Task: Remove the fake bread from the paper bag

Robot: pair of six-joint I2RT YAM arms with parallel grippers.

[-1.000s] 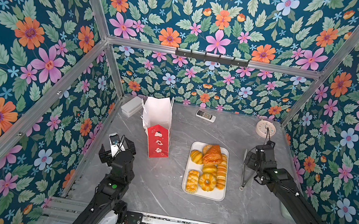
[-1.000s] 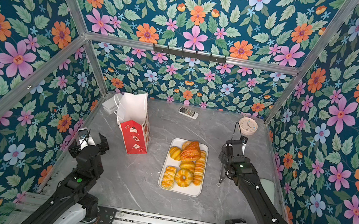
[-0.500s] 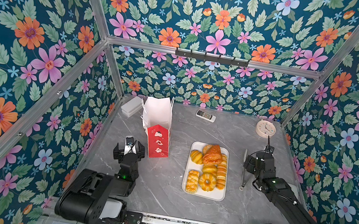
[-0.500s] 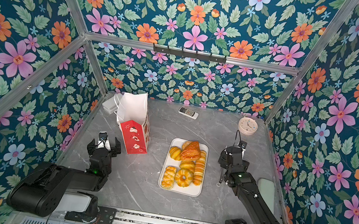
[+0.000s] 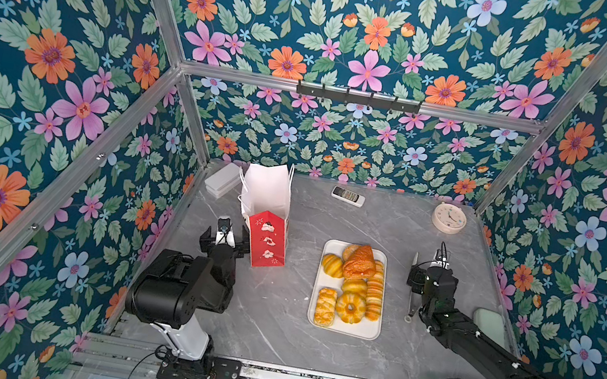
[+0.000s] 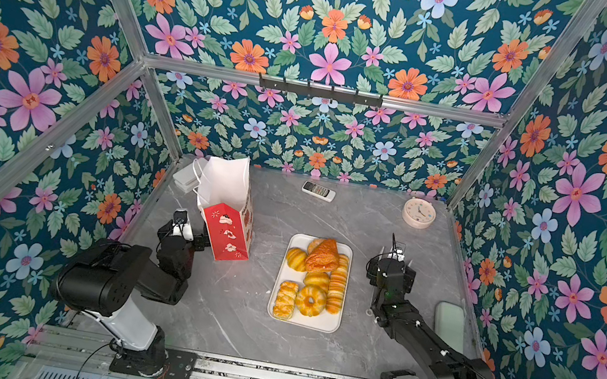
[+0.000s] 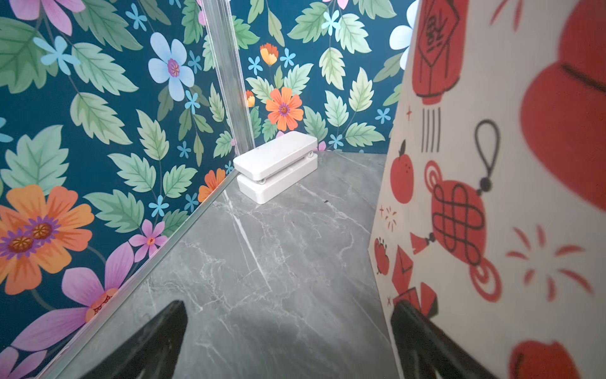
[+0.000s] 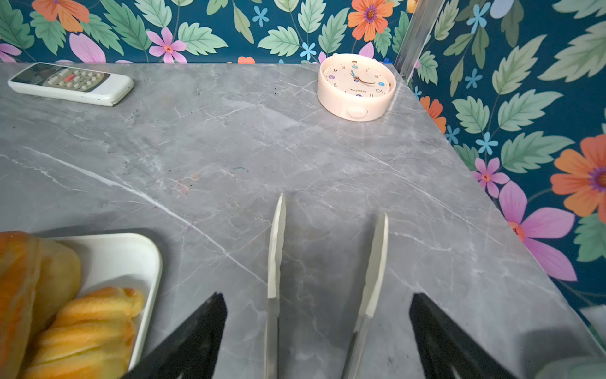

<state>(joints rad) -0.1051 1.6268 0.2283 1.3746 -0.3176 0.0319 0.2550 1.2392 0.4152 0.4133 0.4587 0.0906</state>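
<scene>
Both sets of jaws stood released over the grey marble-look worktop [image 5: 268, 332]. The left jaws, spread wide and holding nothing, hung low just beside the red-and-white paper bag [image 5: 266, 241], which stood upright with its mouth open. Whether the nearer jaw touched the bag's wall could not be told from the left wrist view. The fake bread [image 5: 355, 282], seven glossy golden pieces, lay piled on a white tray [image 5: 344, 330] between the two sets of jaws, apart from the bag. The right jaws, also parted, straddled a pair of tongs [image 8: 275, 249] lying on the worktop, with a gap on either side of them. Beyond the right jaws sat a round clock [image 8: 356, 86] and a remote control [image 8: 70, 83]; beyond the left jaws, a white hinged case [image 7: 275, 165].
</scene>
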